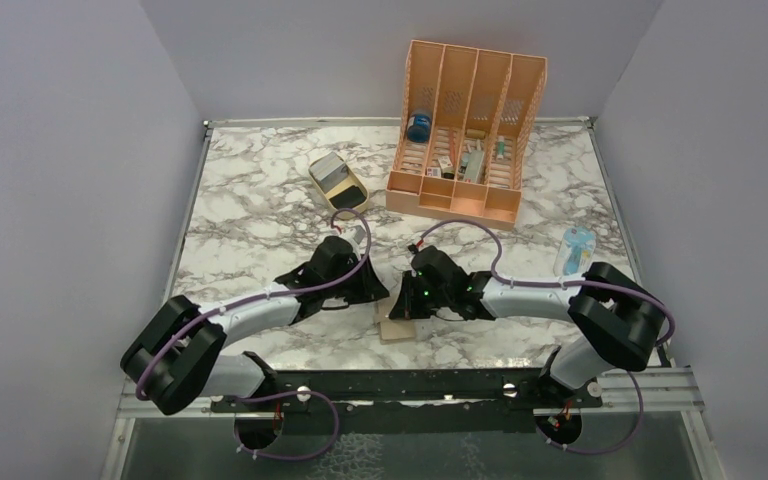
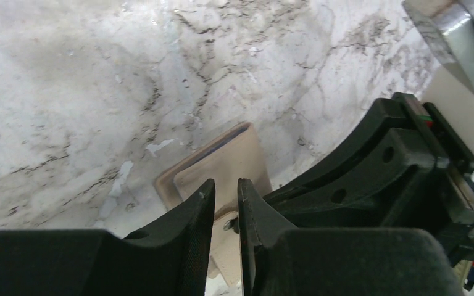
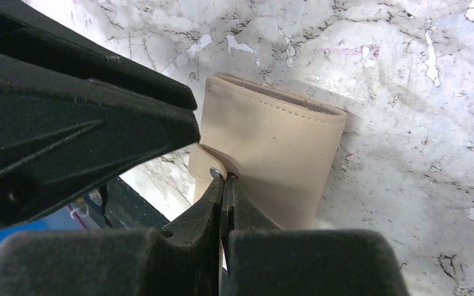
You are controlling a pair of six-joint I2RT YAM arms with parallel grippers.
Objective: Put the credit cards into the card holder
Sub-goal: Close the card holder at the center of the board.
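Card holder [image 1: 397,328] mostly beneath right gripper [image 1: 398,306]

Showed bright, even overhead light in the top view, with soft shadows pooled under the left arm [image 1: 260,305] and the right arm [image 1: 530,295], and a pale sheen on the marble table [image 1: 260,220] toward 6 o'clock. Looked sharp in the middle, slightly bent at the edges. Ran dimmer in the left wrist view: blurred the left gripper [image 2: 225,188] at 6 o'clock, washed out the marble at 11 o'clock, flared on a metal part [image 2: 457,43] at 2 o'clock. Rendered the card holder [image 3: 271,154] crisp in the right wrist view, dropped its shadow toward 1 o'clock, softened the right gripper [image 3: 223,179] at 6 o'clock.
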